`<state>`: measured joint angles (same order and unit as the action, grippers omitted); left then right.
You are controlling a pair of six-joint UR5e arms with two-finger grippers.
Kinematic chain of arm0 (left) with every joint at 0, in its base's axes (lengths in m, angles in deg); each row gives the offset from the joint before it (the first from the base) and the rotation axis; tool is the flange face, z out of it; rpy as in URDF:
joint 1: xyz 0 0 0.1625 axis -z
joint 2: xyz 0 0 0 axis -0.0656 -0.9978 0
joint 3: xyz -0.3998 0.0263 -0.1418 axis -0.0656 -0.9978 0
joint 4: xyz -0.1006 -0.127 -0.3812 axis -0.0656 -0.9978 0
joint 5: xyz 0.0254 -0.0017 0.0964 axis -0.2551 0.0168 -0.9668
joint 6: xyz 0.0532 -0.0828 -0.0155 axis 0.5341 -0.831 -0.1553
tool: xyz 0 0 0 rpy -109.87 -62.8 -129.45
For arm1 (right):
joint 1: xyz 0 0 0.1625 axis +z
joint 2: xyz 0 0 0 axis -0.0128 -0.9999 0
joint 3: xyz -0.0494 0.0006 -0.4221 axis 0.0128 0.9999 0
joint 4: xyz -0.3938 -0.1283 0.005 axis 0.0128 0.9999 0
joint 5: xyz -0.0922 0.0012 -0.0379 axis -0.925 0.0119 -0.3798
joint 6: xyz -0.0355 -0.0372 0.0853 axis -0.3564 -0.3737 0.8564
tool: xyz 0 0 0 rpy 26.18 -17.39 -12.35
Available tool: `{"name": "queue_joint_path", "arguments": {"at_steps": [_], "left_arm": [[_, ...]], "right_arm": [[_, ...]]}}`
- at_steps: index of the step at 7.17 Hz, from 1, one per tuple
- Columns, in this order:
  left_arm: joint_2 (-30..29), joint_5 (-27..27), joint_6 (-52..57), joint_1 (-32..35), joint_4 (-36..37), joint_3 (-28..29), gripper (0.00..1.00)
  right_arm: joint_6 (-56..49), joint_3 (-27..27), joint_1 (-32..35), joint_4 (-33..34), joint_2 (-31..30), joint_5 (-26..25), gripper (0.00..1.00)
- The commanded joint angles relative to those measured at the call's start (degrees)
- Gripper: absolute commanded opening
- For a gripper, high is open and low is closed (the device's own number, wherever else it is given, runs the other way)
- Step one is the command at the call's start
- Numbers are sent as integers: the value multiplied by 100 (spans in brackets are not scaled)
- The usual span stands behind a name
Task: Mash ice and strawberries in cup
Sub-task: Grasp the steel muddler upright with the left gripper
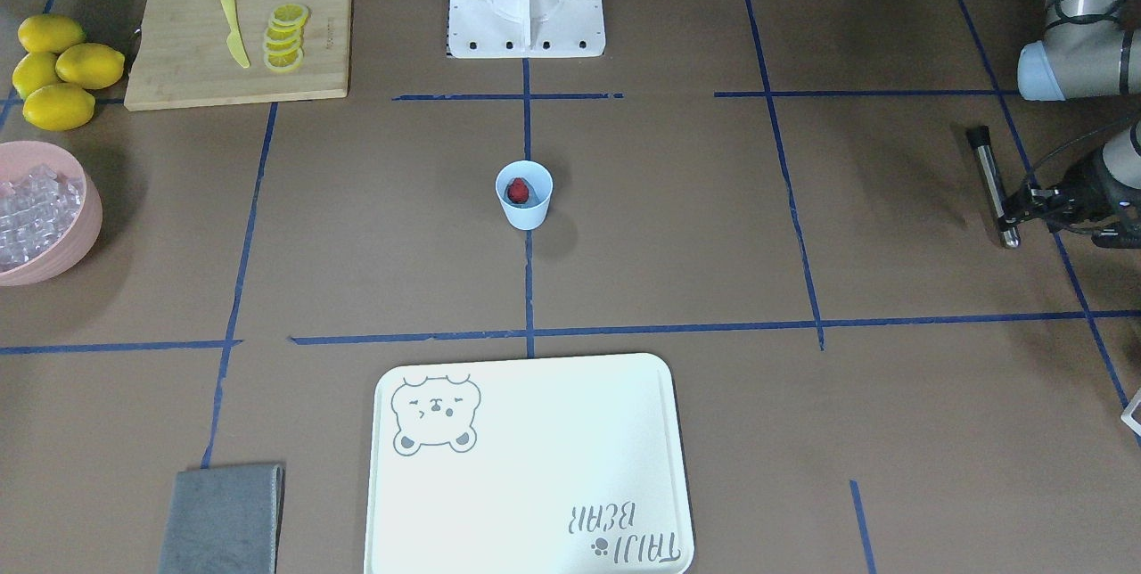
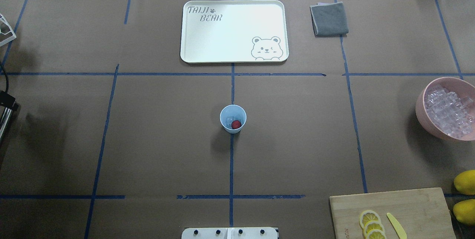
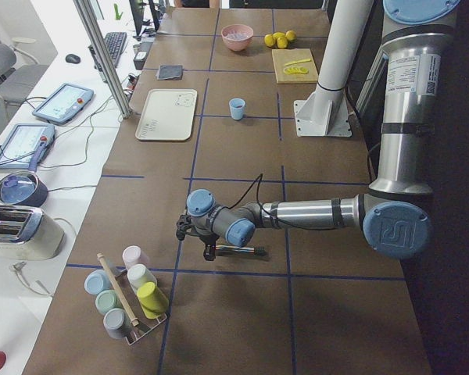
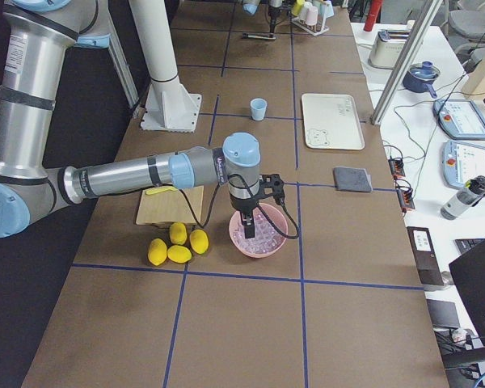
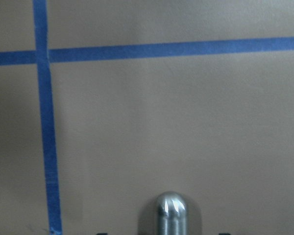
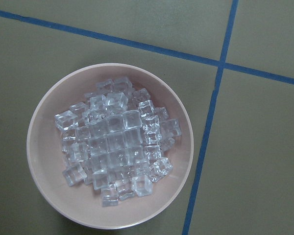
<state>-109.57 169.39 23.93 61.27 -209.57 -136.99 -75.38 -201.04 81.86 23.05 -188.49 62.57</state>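
The pale blue cup [image 1: 524, 210] stands at the table's middle, also in the overhead view [image 2: 224, 118]. A red strawberry [image 1: 518, 191] [image 2: 236, 124] lies in it with some ice [image 2: 229, 119]. More ice cubes [image 6: 115, 147] fill the pink bowl [image 6: 39, 147] [image 2: 421, 109]. My left gripper [image 1: 1009, 210] is far from the cup at the table's left end, open just above a metal rod [image 1: 991, 182] whose rounded tip shows in the left wrist view [image 5: 170, 210]. My right gripper [image 4: 247, 230] hangs over the pink bowl, wide open.
A white bear tray [image 2: 233, 31] and a grey cloth [image 2: 329, 19] lie beyond the cup. A wooden board [image 1: 236, 44] holds lemon slices and a yellow knife, with whole lemons [image 1: 58, 66] beside it. A rack of cups [image 3: 129, 301] stands near the left arm.
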Motion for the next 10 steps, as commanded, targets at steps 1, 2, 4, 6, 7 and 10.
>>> {"name": "queue_joint_path", "arguments": {"at_steps": [1,2,4,6,7,10], "left_arm": [[-1,-4,3,-87,-5,17,81],[-1,-4,3,-105,-5,26,81],[-1,-4,3,-149,4,26,79],[-1,-4,11,-149,-4,26,70],[-1,-4,11,-149,-5,34,57],[8,4,29,-149,-13,-27,1]], "right_arm": [[0,1,0,0,6,0,100],[0,1,0,0,6,0,100],[9,9,0,9,6,0,100],[0,9,-9,9,14,0,100],[0,1,0,9,14,0,100],[0,-17,0,9,14,0,100]]}}
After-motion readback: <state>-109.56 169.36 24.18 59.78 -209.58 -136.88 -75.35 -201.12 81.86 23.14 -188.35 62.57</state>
